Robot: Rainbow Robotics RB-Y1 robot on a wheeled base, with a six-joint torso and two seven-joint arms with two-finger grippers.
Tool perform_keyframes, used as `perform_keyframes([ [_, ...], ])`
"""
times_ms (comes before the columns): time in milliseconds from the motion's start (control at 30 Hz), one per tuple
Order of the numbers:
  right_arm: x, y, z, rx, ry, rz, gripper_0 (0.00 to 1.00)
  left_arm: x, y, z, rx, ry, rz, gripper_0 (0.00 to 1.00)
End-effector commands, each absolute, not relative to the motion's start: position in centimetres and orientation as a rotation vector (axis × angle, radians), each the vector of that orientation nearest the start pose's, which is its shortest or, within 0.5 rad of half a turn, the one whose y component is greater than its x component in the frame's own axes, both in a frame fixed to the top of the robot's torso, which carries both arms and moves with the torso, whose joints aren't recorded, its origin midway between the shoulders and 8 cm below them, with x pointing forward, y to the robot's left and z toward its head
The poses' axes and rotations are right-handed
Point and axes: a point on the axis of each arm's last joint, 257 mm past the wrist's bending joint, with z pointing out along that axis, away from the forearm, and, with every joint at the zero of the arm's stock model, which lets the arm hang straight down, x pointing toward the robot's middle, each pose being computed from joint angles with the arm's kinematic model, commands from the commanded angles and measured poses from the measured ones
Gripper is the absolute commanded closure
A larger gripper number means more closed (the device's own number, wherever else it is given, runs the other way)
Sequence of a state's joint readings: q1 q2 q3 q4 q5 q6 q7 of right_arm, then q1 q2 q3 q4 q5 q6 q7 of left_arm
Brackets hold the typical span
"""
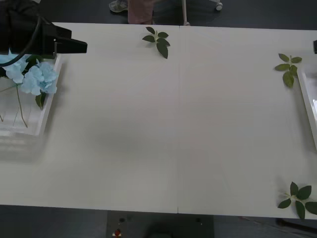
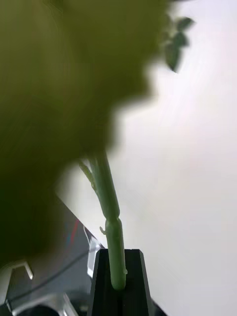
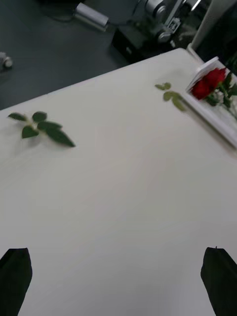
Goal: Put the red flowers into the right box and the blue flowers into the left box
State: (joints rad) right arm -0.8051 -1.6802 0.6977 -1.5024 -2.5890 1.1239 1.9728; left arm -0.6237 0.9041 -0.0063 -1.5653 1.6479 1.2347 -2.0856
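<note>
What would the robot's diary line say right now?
left pincer: open, over table | right pincer: shut on flower stem | blue flowers: in left box

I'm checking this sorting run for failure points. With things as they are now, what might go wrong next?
1. The right gripper pinches a thin green flower stem only at its very end, so it might pivot or slip out.
2. The fluffy pale-blue flowers hang over the rim of the translucent slotted left box; the open left gripper could snag them.

The left arm (image 1: pixel 29 34) was matte black and boxy, with a thick black cable looping over it. The left gripper (image 3: pixel 118 276) had dark, rounded fingertips. The right gripper (image 2: pixel 118 284) had flat black fingers.
</note>
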Motion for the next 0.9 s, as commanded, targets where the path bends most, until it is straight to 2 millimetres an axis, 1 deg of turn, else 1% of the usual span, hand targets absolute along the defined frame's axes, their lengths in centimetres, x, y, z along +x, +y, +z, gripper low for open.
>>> perform_keyframes([
  [33,44.2,-38.3,1.8,-0.283,2.421,0.852,1.00,53.2,26.0,-3.7,0.797,2.042,-0.501,0.00],
  [67,44.1,-39.8,1.6,-0.255,2.443,0.836,1.00,53.4,26.7,-4.0,0.782,2.057,-0.483,0.00],
  [100,44.0,-42.1,1.4,-0.209,2.470,0.808,1.00,53.7,27.5,-4.5,0.764,2.080,-0.468,0.00],
  [133,43.8,-43.9,0.9,-0.168,2.491,0.784,1.00,53.7,27.9,-4.8,0.752,2.094,-0.467,0.00],
  [167,43.7,-44.9,0.6,-0.141,2.503,0.770,1.00,53.7,28.0,-5.0,0.747,2.102,-0.470,0.00],
  [200,43.3,-47.3,-0.1,-0.086,2.532,0.730,1.00,53.5,28.0,-5.4,0.743,2.114,-0.483,0.00],
  [233,43.1,-48.2,-0.5,-0.075,2.543,0.709,1.00,53.5,28.0,-5.5,0.740,2.118,-0.488,0.00],
  [267,42.7,-50.2,-1.4,-0.047,2.569,0.658,1.00,53.1,27.6,-5.5,0.745,2.118,-0.517,0.00],
  [300,42.3,-51.6,-2.2,-0.029,2.593,0.616,1.00,52.7,27.0,-5.4,0.753,2.116,-0.551,0.00],
  [367,41.4,-54.3,-3.9,0.003,2.644,0.521,1.00,51.7,25.3,-5.3,0.772,2.103,-0.643,0.00],
  [400,40.8,-56.0,-5.1,0.029,2.682,0.451,1.00,51.0,24.2,-5.2,0.790,2.094,-0.703,0.00],
  [433,40.4,-57.4,-6.2,0.046,2.711,0.398,1.00,50.1,23.1,-5.1,0.813,2.086,-0.760,0.00],
  [467,40.2,-58.3,-6.8,0.062,2.721,0.359,1.00,49.6,22.5,-5.2,0.829,2.087,-0.790,0.00],
  [567,40.1,-60.7,-9.5,0.108,2.757,0.257,1.00,47.8,20.4,-5.0,0.886,2.067,-0.886,0.00],
  [667,41.1,-62.3,-12.6,0.142,2.759,0.174,1.00,46.0,18.6,-5.3,0.958,2.053,-0.964,0.00],
  [700,41.2,-62.7,-13.3,0.152,2.762,0.153,1.00,45.6,18.3,-5.4,0.975,2.054,-0.970,0.00],
  [767,41.8,-63.3,-15.6,0.185,2.764,0.105,1.00,44.6,17.5,-6.0,1.044,2.051,-0.975,0.00],
  [833,41.9,-63.7,-17.2,0.207,2.764,0.082,1.00,44.0,17.3,-6.5,1.099,2.043,-0.961,0.00],
  [867,42.1,-63.9,-18.5,0.222,2.761,0.061,1.00,43.8,17.3,-7.0,1.153,2.033,-0.928,0.00],
  [900,42.3,-64.1,-19.2,0.230,2.755,0.050,1.00,43.7,17.3,-7.4,1.189,2.024,-0.901,0.00],
])
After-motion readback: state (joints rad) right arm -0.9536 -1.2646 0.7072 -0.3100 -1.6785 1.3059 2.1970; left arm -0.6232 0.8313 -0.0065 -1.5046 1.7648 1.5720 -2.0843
